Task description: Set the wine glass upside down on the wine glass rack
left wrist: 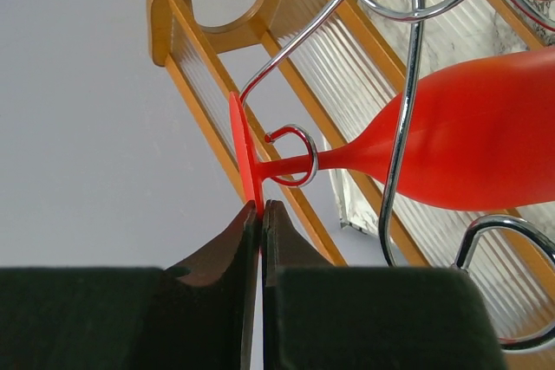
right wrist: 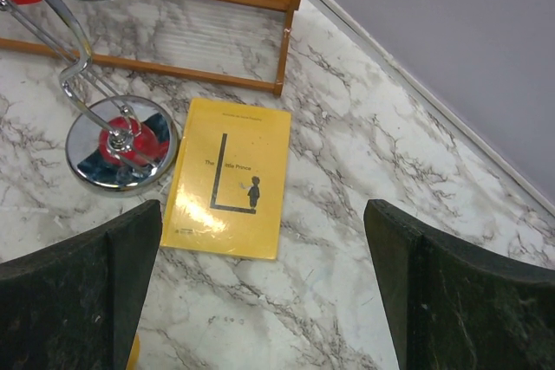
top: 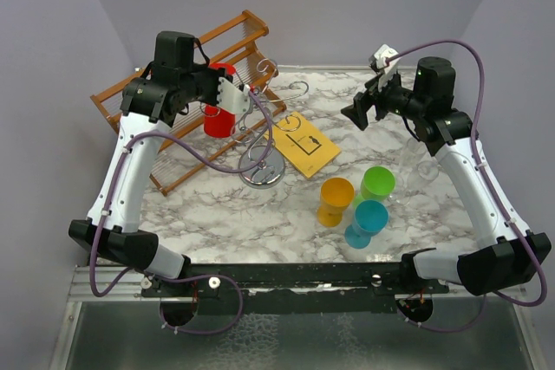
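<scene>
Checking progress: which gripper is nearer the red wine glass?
Left. The left gripper pinches the foot of the wine glass; the right gripper hangs apart, beyond the yellow book.

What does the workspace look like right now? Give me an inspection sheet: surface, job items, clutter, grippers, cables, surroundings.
Surface: marble-patterned table, no spills seen.
Job's things: red wine glass, its stem passing through a loop of the silver wire rack.
Clutter: yellow book beside the rack's base; orange cup, green cup, blue cup; wooden rack behind.
Grippers: left gripper shut on the glass's foot; right gripper open, empty, to the right of the book.
Cables: purple cables, one looping close to the wire rack.
Surroundings: plain grey walls, nothing else seen.
</scene>
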